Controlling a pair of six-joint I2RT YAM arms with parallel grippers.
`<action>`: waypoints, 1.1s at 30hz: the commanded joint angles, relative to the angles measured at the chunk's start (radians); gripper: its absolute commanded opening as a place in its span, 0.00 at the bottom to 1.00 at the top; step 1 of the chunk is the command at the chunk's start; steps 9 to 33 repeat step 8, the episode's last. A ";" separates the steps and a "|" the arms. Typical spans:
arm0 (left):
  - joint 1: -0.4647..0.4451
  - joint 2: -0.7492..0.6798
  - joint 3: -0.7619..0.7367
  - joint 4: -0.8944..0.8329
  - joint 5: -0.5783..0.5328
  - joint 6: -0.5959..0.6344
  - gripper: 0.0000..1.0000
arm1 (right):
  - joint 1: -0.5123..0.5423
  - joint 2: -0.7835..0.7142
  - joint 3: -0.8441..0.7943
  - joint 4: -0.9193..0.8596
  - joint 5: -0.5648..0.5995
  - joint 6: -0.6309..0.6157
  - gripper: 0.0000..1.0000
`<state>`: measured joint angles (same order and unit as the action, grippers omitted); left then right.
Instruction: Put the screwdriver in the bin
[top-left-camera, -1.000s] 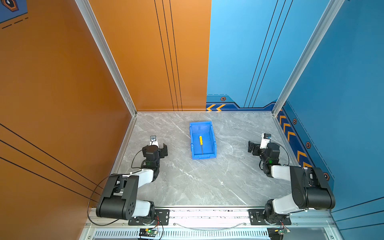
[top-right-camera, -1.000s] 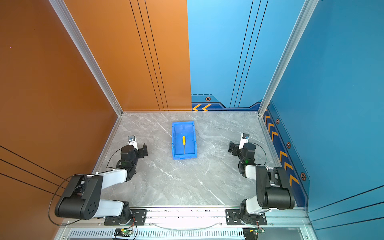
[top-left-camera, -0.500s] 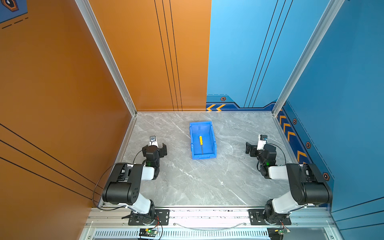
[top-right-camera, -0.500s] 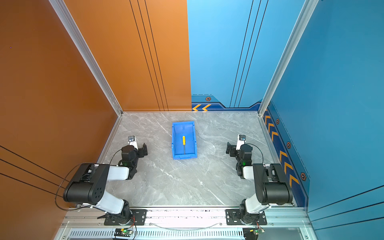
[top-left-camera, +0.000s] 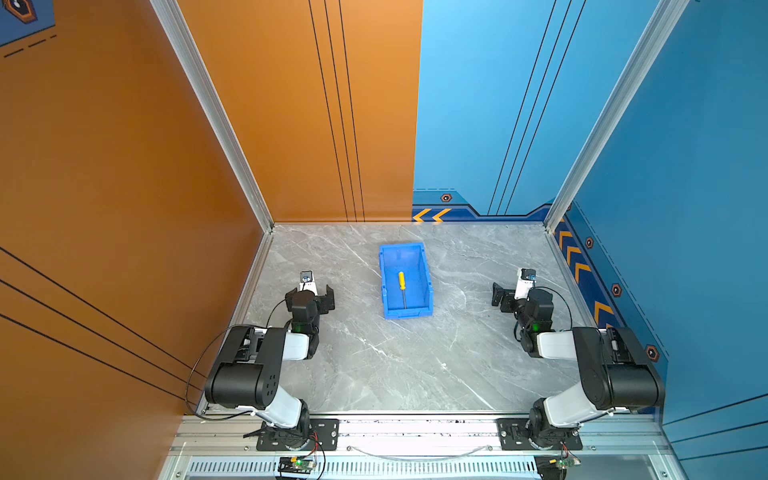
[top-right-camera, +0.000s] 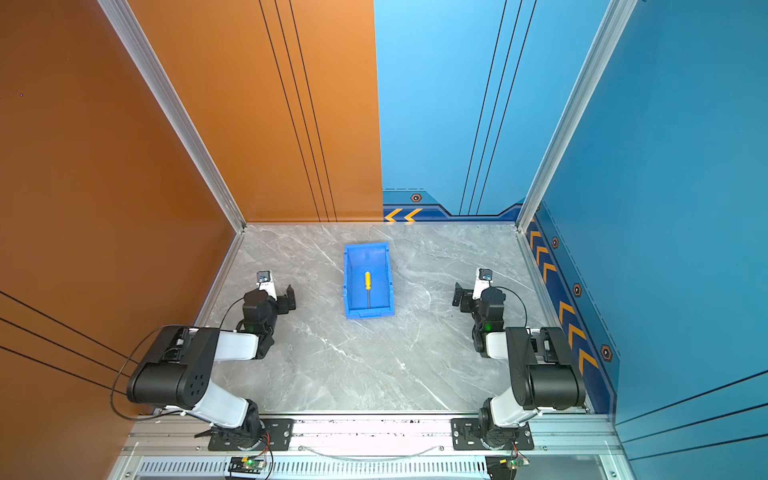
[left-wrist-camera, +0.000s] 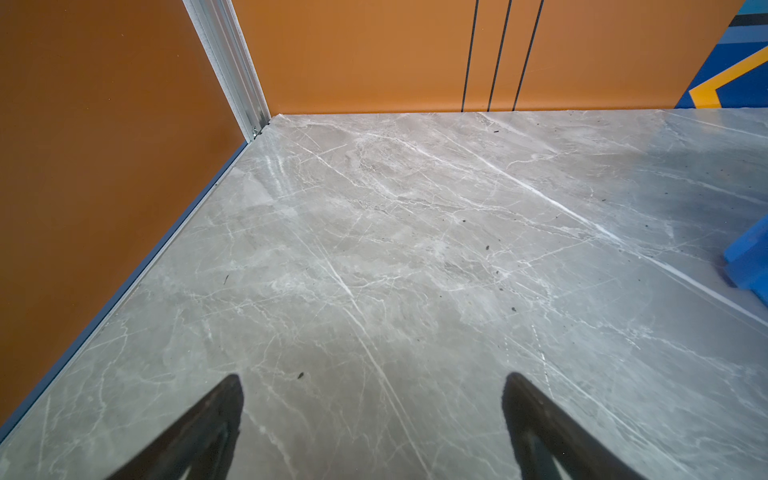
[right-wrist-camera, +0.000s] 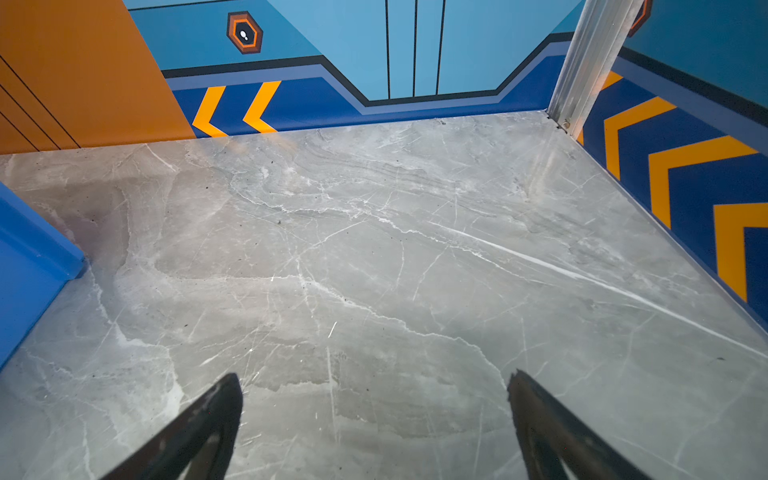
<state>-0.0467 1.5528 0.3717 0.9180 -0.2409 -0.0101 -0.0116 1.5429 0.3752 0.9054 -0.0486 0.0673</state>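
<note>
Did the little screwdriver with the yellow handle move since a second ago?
No. The yellow-handled metal screwdriver lies in the same spot inside the blue plastic bin, its tip just short of the bin's front wall, as before.

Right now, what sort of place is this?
Probably a purpose-built robot test booth: a left arm and right arm mounted on a metal rail, a marble-patterned tabletop boxed in by painted wall panels, and just a blue bin holding a yellow screwdriver.

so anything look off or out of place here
Nothing stands out. The screwdriver lies flat inside the bin, lengthways, handle at the far end. The bin sits upright on the table. The left gripper and right gripper are open, empty and clear of it.
</note>
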 joint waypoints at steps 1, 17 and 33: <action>-0.004 0.012 0.004 0.016 0.019 0.018 0.98 | 0.005 0.007 -0.010 0.024 0.017 -0.012 1.00; -0.002 0.011 0.006 0.010 0.022 0.017 0.98 | 0.005 0.007 -0.010 0.024 0.017 -0.012 1.00; -0.002 0.011 0.006 0.010 0.022 0.017 0.98 | 0.005 0.007 -0.010 0.024 0.017 -0.012 1.00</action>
